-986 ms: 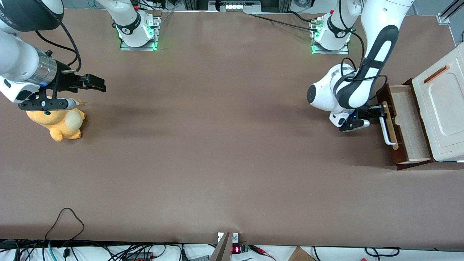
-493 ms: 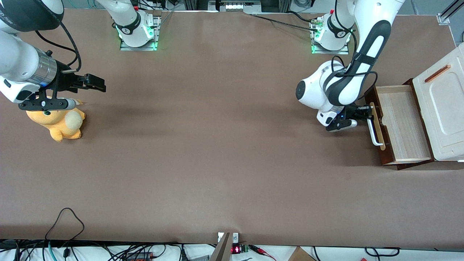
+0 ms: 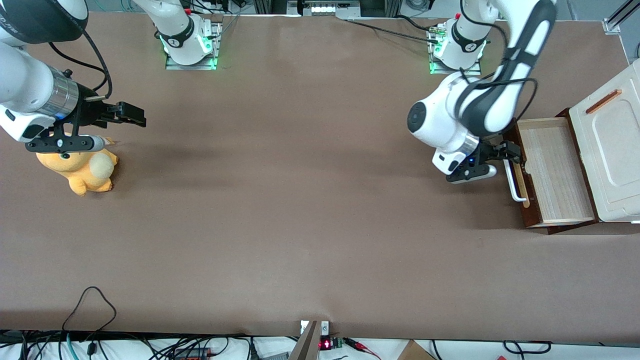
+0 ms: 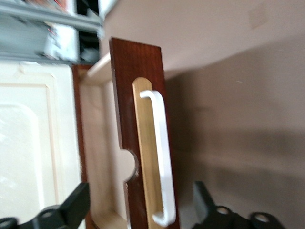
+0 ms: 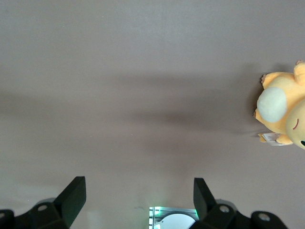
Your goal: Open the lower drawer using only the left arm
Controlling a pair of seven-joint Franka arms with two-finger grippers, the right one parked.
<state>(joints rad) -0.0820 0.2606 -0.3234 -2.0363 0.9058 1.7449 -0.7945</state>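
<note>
Front view: the lower drawer [image 3: 552, 172] stands pulled out from under the cream cabinet top [image 3: 610, 150] at the working arm's end of the table, its pale wood floor exposed; my left arm [image 3: 480, 107] hangs just in front of the drawer's dark front, and the gripper [image 3: 507, 154] sits at the end of the white handle [image 3: 515, 182] farther from the camera. Whether a finger touches the bar I cannot tell from here. Left wrist view: the gripper [image 4: 143, 214] is spread wide, one finger [image 4: 76, 205] over the drawer's inside and the other over the brown table [image 4: 238, 71]; the dark front and the handle [image 4: 162, 157] show between them, unclamped. I judge the drawer open, so the step in hand is a clean release: I would keep the fingers apart, lift until both tips clear the front and the bar, then back away square to the drawer front so nothing nudges it inward. Right wrist view: a yellow plush toy [image 5: 281, 117] on bare table, well apart from the work.
</note>
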